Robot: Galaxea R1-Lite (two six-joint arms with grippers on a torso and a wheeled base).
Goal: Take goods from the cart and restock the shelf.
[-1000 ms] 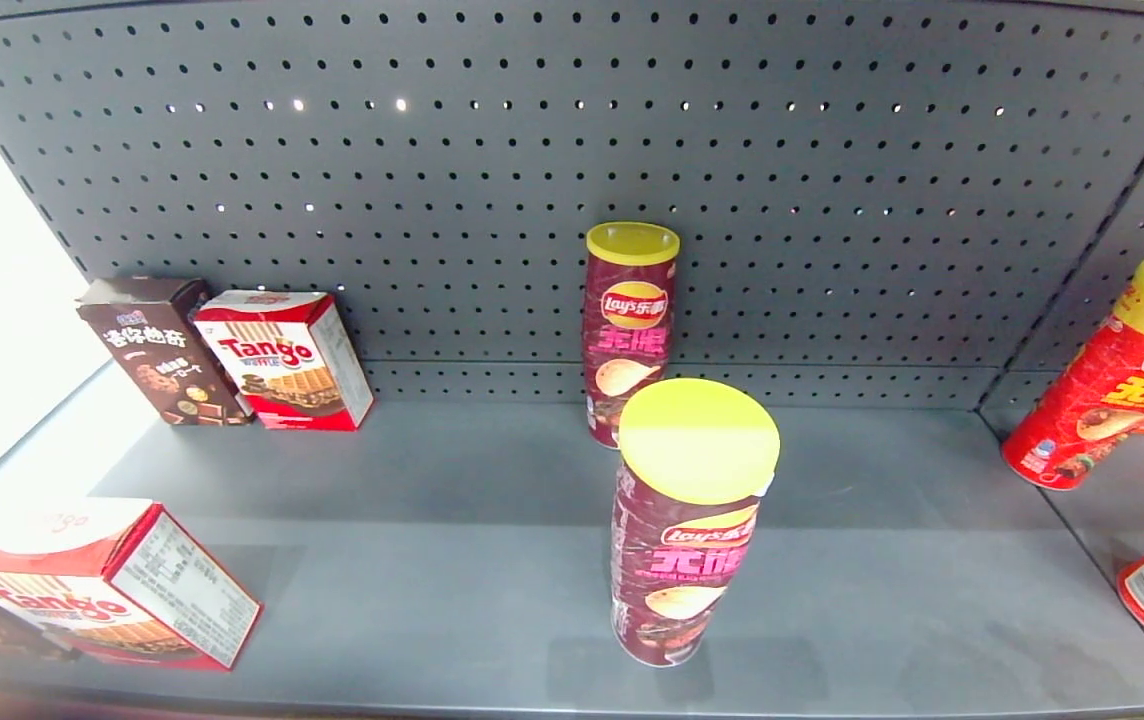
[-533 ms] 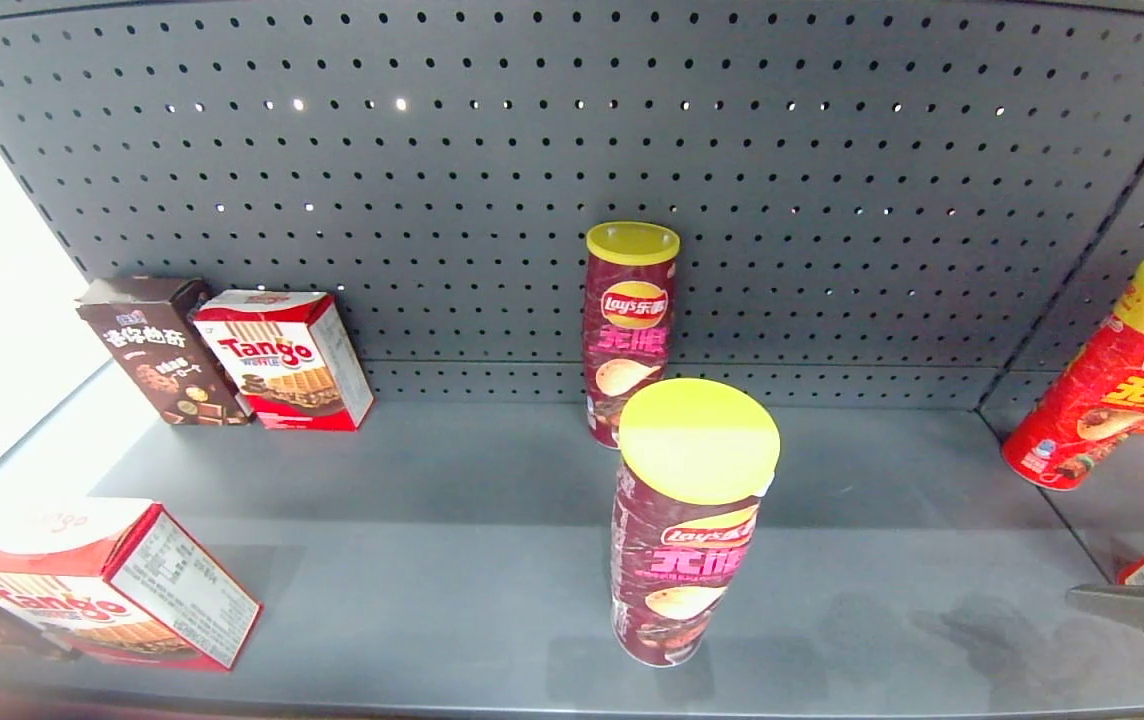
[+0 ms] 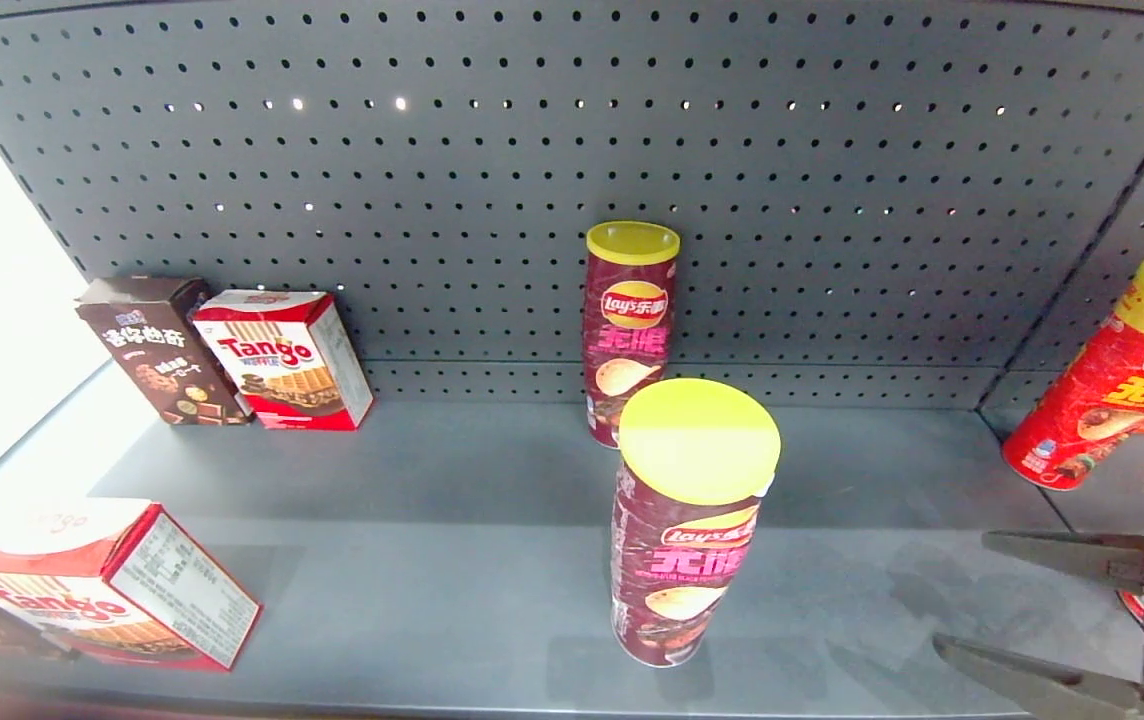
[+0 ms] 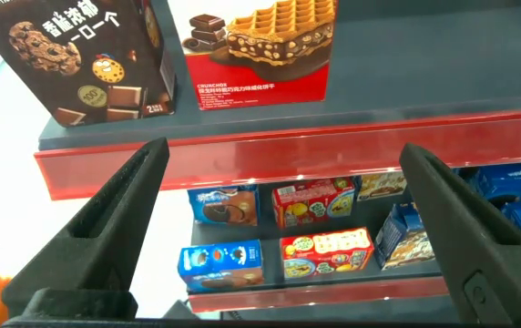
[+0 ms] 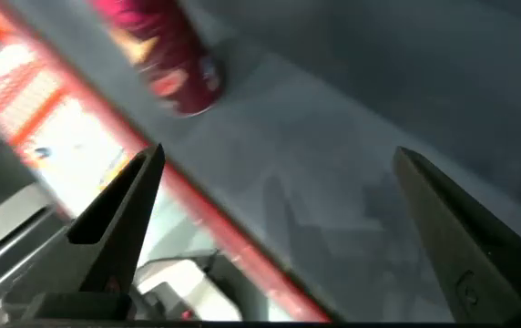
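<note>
The right end effector (image 3: 962, 592), spread wide and empty over the shelf (image 3: 412, 590), could topple the near can (image 3: 684, 570) if it sweeps left too low.

A shop, seemingly a supermarket aisle: dark grey metal shelf (image 3: 432, 600) with perforated back panel (image 3: 432, 150), maroon yellow-lidded crisp tubes (image 3: 684, 560) standing left of the right tool (image 3: 962, 592), red shelf-edge rail (image 4: 352, 150) beyond the left tool (image 4: 285, 150), small blue and red snack boxes (image 4: 326, 253) ranked on tiers beneath it.
</note>
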